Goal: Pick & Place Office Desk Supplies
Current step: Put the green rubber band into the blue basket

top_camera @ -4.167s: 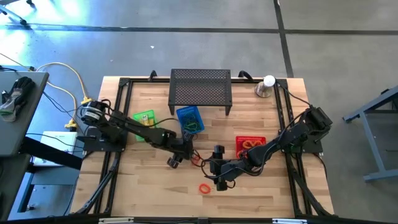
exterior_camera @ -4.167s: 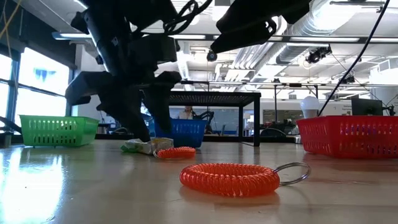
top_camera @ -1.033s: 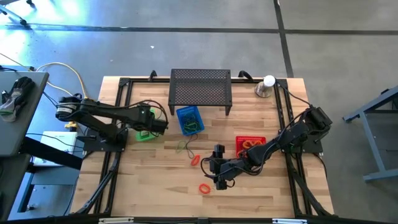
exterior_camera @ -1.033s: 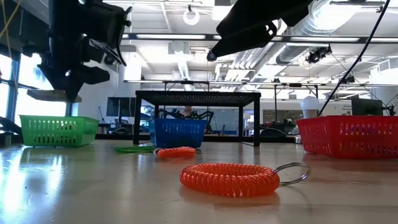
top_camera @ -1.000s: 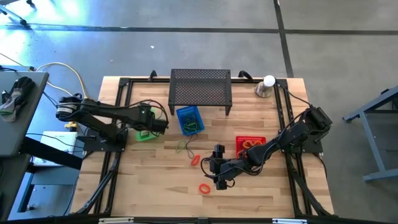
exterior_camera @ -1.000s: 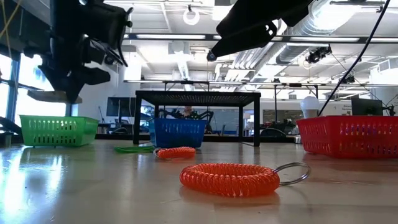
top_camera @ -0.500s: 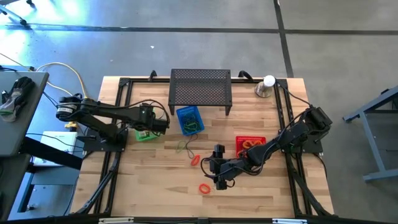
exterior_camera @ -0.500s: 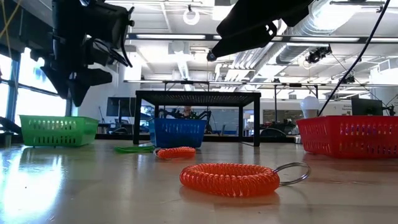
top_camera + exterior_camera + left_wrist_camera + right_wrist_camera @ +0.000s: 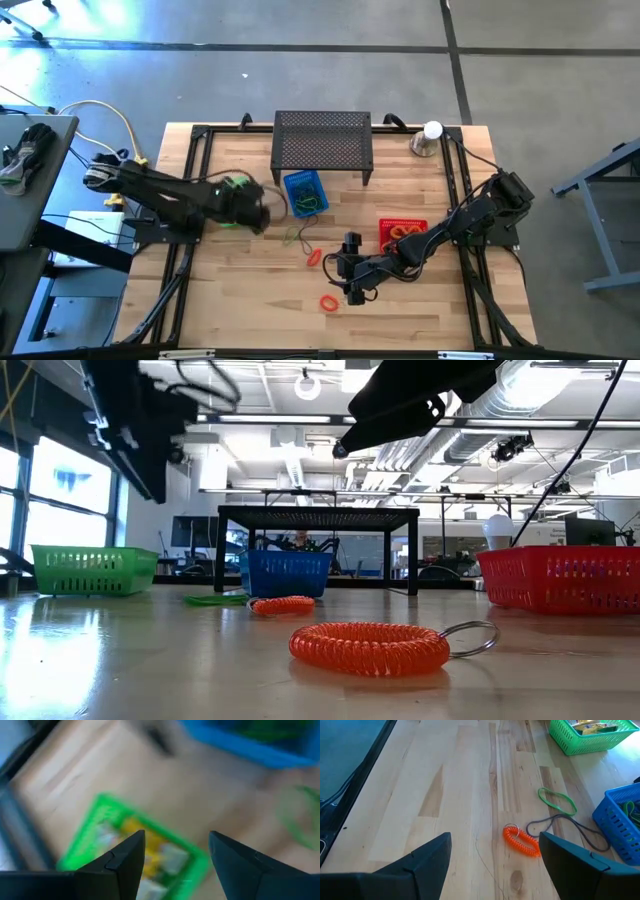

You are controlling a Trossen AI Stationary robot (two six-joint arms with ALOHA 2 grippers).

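So the left gripper (image 9: pixel 252 212) is hanging over the left-centre of the overhead shot, right at the edge of the green basket (image 9: pixel 232 186), and its wrist camera shows the two fingers spread apart with nothing between them, looking down on the green basket (image 9: pixel 125 850), which has yellow packets (image 9: pixel 137 837) in it. The right gripper (image 9: pixel 352 287) sits low in the middle of the overhead shot, above bare wood, fingers wide open and empty too. On the table between the two arms there's a loose bunch of stuff: a small orange coil (image 9: pixel 314 257) just left of the right gripper, a green loop (image 9: pixel 295 236) a bit above that, and a thin dark loop (image 9: pixel 570 827) lying next to the green loop (image 9: pixel 557 801) in the right wrist shot, with the orange coil (image 9: pixel 522 840) just beside them. Another orange coil with a key ring (image 9: pixel 370 647) is closest to the low camera, bottom centre of that frame; from above it's at the lower middle (image 9: pixel 329 302). The blue basket (image 9: pixel 305 193) sits centre-top in front of the black perforated stand (image 9: pixel 322 141) and has green loops inside. The red basket (image 9: pixel 402 233) is right of centre, partly under the right arm, with orange loops in it. A silver cup with a white ball (image 9: pixel 428 139) is in the table's upper right corner.
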